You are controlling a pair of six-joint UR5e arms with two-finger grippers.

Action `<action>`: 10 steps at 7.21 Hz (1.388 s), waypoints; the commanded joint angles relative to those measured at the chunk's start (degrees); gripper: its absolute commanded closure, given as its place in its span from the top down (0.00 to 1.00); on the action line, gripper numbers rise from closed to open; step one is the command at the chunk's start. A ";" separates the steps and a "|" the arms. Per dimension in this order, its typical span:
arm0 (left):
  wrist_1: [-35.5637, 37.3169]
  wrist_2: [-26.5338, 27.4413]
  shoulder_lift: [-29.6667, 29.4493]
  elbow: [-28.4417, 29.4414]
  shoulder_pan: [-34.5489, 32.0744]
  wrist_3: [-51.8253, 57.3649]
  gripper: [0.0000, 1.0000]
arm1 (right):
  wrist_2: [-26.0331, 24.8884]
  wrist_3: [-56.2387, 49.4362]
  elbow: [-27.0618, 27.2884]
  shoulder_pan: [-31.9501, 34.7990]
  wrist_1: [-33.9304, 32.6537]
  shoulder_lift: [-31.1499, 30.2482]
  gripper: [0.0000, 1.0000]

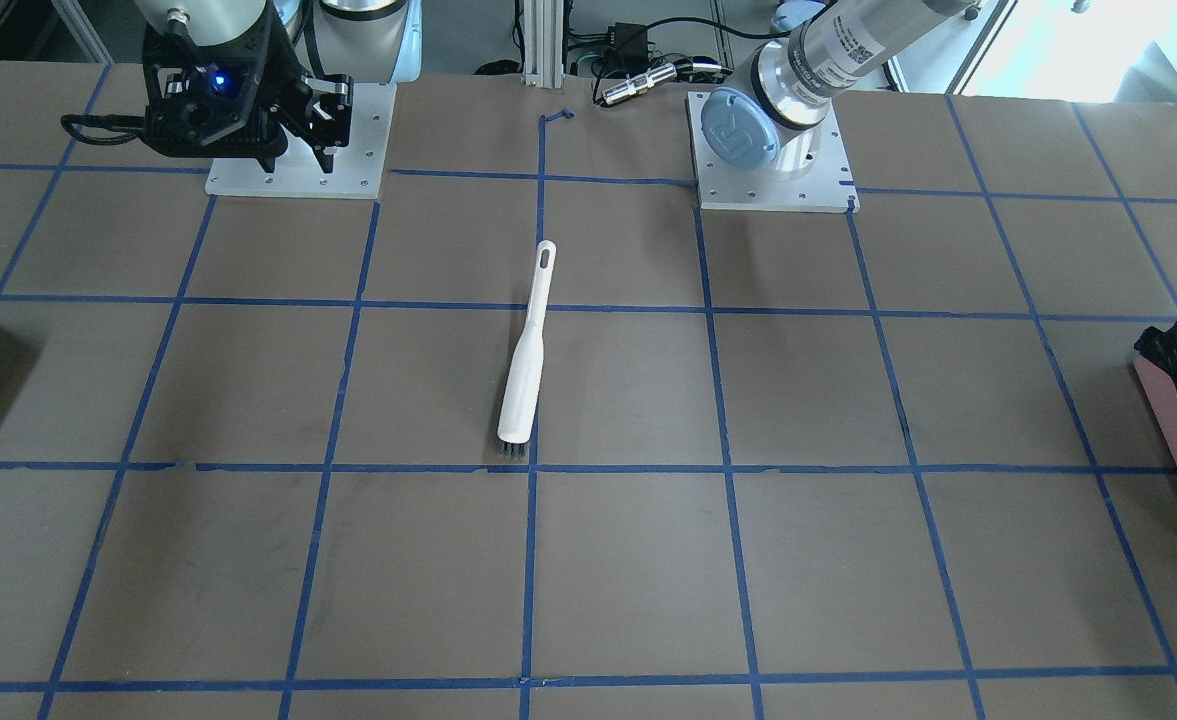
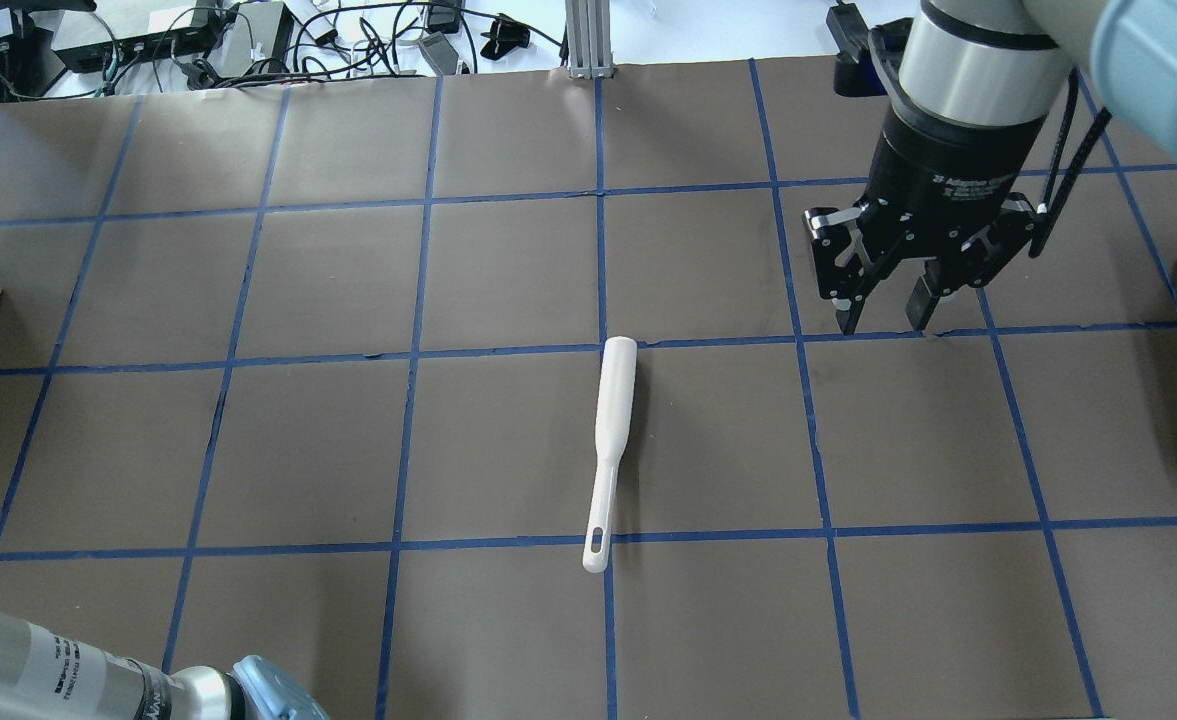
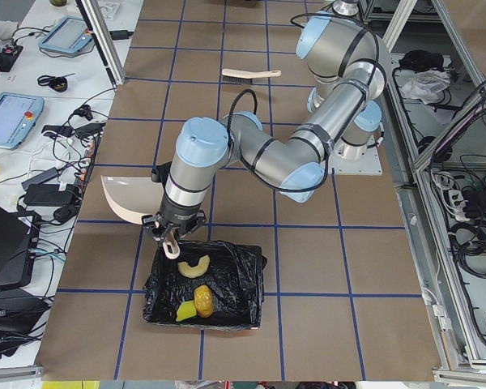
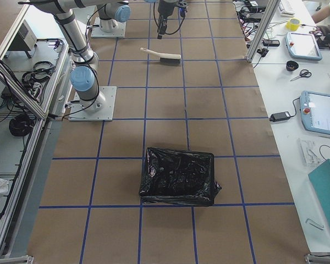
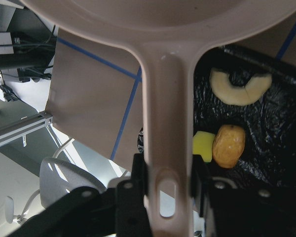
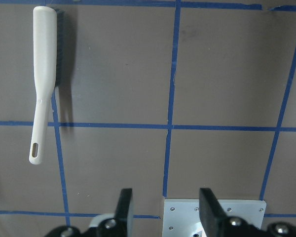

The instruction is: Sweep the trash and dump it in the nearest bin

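Note:
My left gripper (image 5: 166, 183) is shut on the handle of the white dustpan (image 5: 166, 123) and holds it tilted over the bin (image 3: 247, 279), which is lined with a black bag. In the bin lie the trash bits: the curled pastry piece (image 5: 240, 87), the tan potato lump (image 5: 229, 145) and the yellow sponge (image 5: 202, 146). They also show in the exterior left view: pastry (image 3: 194, 266), potato (image 3: 203, 300), sponge (image 3: 185, 311). My right gripper (image 2: 886, 320) is open and empty above the table, far from the bin.
The white brush (image 2: 610, 440) lies flat in the middle of the table, bristles down. An all-black box (image 4: 179, 176) stands at the table's other end, by my right side. The bin's pink side (image 1: 1176, 425) shows at the front view's right edge.

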 commanded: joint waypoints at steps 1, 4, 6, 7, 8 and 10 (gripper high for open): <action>-8.67 0.82 3.71 -1.07 -5.83 -15.47 0.00 | -0.10 0.77 2.42 -0.88 -10.30 -2.19 1.00; -17.85 1.34 9.15 -4.22 -13.02 -37.00 0.00 | 0.08 0.25 2.07 -3.34 -20.53 -2.01 1.00; -22.06 4.24 11.71 -5.73 -20.22 -52.92 0.00 | -0.19 0.77 2.07 -3.17 -23.46 -2.27 1.00; -23.83 6.17 12.33 -5.73 -25.48 -61.78 0.00 | 0.07 1.39 1.90 -2.74 -23.37 -2.53 1.00; -25.50 7.32 12.16 -5.73 -31.19 -72.23 0.00 | 0.25 1.83 2.16 -2.64 -23.37 -2.54 1.00; -28.31 7.33 10.94 -5.91 -41.22 -87.03 0.00 | 0.69 1.83 2.51 -2.47 -23.37 -2.71 1.00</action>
